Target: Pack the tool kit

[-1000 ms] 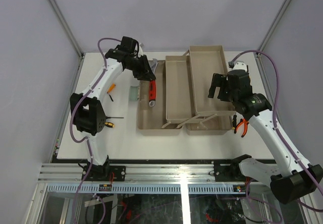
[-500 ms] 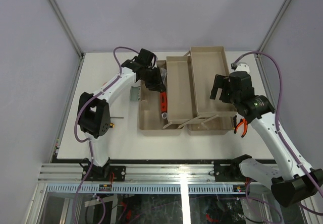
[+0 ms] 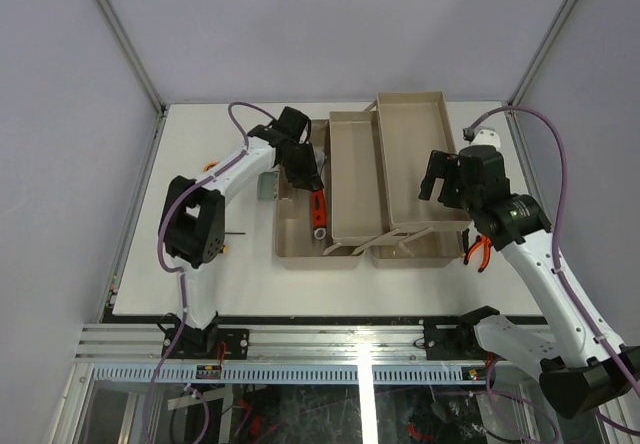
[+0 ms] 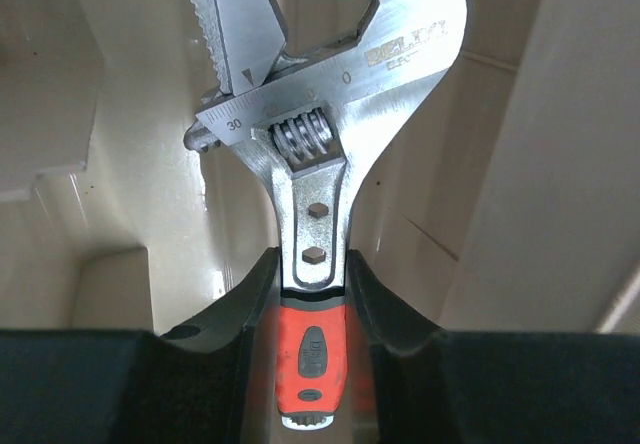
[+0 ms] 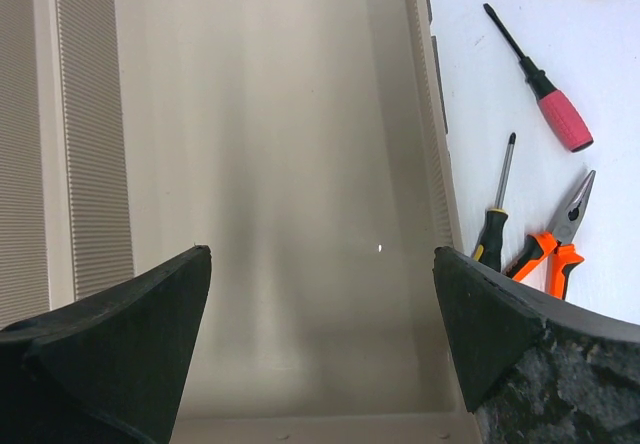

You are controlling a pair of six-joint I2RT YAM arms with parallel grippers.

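Left pincer's got the wrench over the open box, right one's just parked wide open

The left pincer point(image 4: 310, 289) is pinched on the red-orange grip of the adjustable steel wrench point(image 4: 315, 164). The steel head points away from it toward the counter's far edge, so the long axis runs along the length of the big beige plastic toolbox point(image 3: 290, 255) in the middle of the counter. The wrench hangs in the narrow left-hand well, between the box's left wall and the beige fold-out tray point(image 3: 352, 179). There's not much side room, so I'd say lower it straight down; can't tell if it's touching bottom yet. The right pincer point(image 3: 438, 180) is spread over the other tray and holds nothing. The orange-handled pliers point(image 5: 560, 244) and the red-handled screwdriver point(image 5: 560, 119) lie on the counter's right side, nearer that arm
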